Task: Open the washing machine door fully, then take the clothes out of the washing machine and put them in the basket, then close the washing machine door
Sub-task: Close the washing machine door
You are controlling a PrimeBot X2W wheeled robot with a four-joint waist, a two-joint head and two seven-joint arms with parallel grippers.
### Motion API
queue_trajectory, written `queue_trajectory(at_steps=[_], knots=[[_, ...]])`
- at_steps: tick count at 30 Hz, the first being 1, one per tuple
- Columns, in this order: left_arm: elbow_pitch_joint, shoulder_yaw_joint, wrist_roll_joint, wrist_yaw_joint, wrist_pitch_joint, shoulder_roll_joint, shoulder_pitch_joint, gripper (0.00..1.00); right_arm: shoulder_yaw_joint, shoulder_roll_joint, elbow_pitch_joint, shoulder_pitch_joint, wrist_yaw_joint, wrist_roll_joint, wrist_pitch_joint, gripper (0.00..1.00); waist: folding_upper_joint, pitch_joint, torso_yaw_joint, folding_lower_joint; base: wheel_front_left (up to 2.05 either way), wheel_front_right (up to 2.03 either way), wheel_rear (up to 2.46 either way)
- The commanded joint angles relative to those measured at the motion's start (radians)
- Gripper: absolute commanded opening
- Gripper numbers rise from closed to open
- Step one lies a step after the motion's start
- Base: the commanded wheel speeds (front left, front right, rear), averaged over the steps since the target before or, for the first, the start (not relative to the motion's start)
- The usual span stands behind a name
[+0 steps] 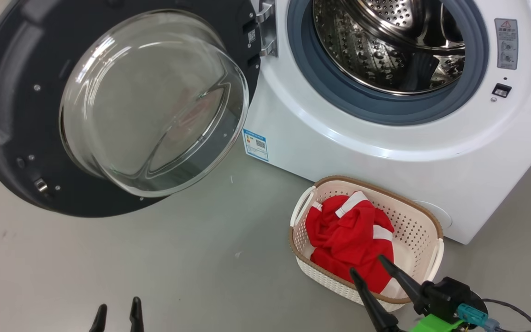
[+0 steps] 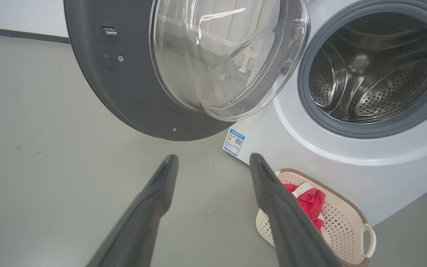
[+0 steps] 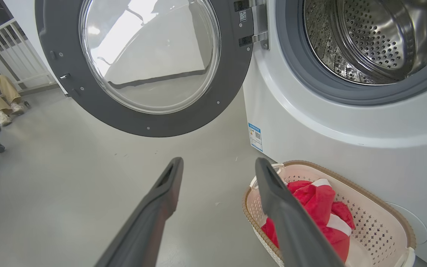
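The washing machine door (image 1: pixel 21 115) stands swung wide to the left of the washing machine (image 1: pixel 339 138), its glass bowl bulging towards the robot and the steel drum (image 1: pixel 385 41) open and bare. The basket (image 1: pixel 431 216) sits on the grey floor (image 1: pixel 155 258) just in front of the machine, its long axis running along the machine's front, with the red clothes (image 1: pixel 348 235) heaped inside. The right gripper (image 1: pixel 367 265) hangs over the basket's near rim and the left gripper (image 1: pixel 119 304) over bare floor, both with fingers spread and holding nothing.
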Motion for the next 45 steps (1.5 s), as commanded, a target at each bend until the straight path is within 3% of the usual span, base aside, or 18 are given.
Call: queue_trajectory(at_steps=[1,10,11,12,13,21,25,29,34,41,45], knots=[[-0.030,0.035,-0.012,0.010,-0.005,0.003,-0.004,1.00,0.027,-0.011,-0.015,-0.043,0.005,0.017,-0.006,1.00,0.0000,0.004,0.003,0.0000,0.00,0.00,0.00],[-0.052,0.040,-0.029,0.011,-0.005,0.003,-0.004,0.98,0.042,-0.012,-0.003,-0.056,0.005,0.031,-0.006,1.00,0.0000,0.000,0.001,0.0000,0.00,0.00,0.00],[-0.060,0.044,-0.037,0.006,-0.005,0.003,-0.007,0.62,0.040,-0.011,-0.004,-0.053,0.005,0.031,-0.006,1.00,0.0000,-0.001,0.000,0.0000,0.00,0.00,0.00],[-0.071,0.051,-0.047,-0.001,-0.005,0.003,-0.013,0.13,0.035,-0.009,-0.006,-0.048,0.005,0.030,-0.006,1.00,0.0000,-0.002,-0.001,0.0000,0.00,0.00,0.00],[-0.085,0.060,-0.051,-0.010,-0.005,0.003,-0.021,0.00,0.030,-0.006,-0.008,-0.043,0.005,0.029,-0.006,1.00,0.0000,-0.003,-0.002,0.0000,0.00,0.00,0.00],[-0.257,0.228,0.021,-0.093,-0.005,0.016,-0.192,0.00,-0.029,0.027,-0.029,0.019,0.005,0.011,-0.006,1.00,0.0000,-0.011,-0.010,0.0000,0.00,0.00,0.00],[-0.288,0.297,0.022,-0.110,-0.005,0.105,-0.343,0.00,-0.054,0.044,-0.039,0.044,0.005,0.001,-0.006,1.00,0.0000,-0.008,-0.014,0.0000,0.00,0.00,0.00],[-0.248,0.326,-0.022,-0.113,-0.005,0.234,-0.517,0.00,-0.069,0.055,-0.047,0.055,0.005,-0.009,-0.006,1.00,0.0000,0.000,-0.018,0.0000,0.00,0.00,0.00],[-0.112,0.291,-0.116,-0.114,-0.005,0.412,-0.718,0.00,-0.088,0.064,-0.057,0.064,0.005,-0.023,-0.006,1.00,0.0000,0.020,-0.022,0.0000,0.00,0.00,0.00],[0.246,0.218,-0.336,-0.114,-0.002,0.574,-0.926,0.00,-0.091,0.062,-0.062,0.050,0.005,-0.040,-0.006,1.00,0.0000,0.067,-0.045,0.0000,0.00,0.00,0.00],[0.455,0.169,-0.492,-0.114,0.062,0.626,-1.027,0.00,-0.090,0.056,-0.062,0.036,0.005,-0.049,-0.006,1.00,0.0000,0.099,-0.051,0.0000,0.00,0.00,0.00]])
